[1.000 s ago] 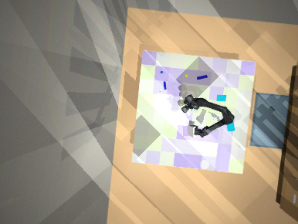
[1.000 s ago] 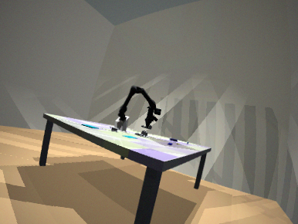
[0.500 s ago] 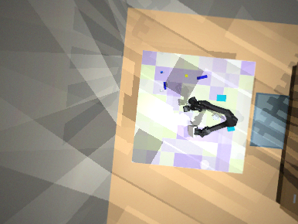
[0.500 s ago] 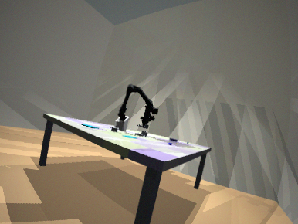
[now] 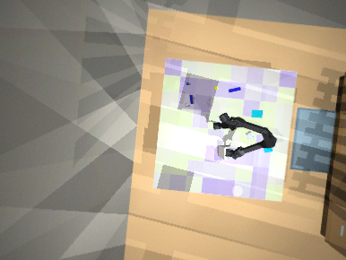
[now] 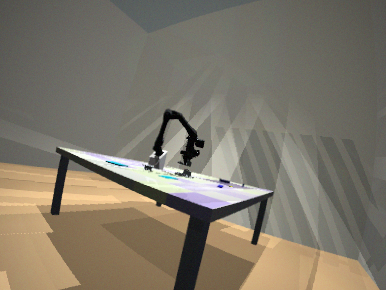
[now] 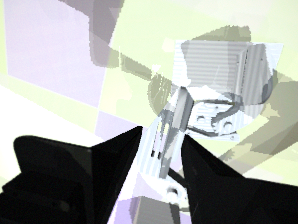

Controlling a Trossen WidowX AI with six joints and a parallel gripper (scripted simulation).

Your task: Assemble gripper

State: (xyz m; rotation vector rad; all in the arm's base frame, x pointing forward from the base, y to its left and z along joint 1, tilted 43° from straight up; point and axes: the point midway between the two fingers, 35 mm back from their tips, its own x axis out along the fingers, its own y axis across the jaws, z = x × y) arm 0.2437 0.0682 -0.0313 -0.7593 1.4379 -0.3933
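My gripper is shut on a pale grey jaw, whose long slotted part stands tilted between the fingertips. Its rounded end with a hole shows lower down in the wrist view. The gripper is above the table. The gripper base appears to be the pale ribbed body at upper right in the wrist view, with small round features and a dark curved shape near its lower edge. Whether that shape is the other jaw, and where the housing plate is, I cannot tell.
Blue bars, a yellow spot and a small blue piece are beyond the gripper. Cyan patches and a small pale object are near the arm. Patchy shadows cross the table.
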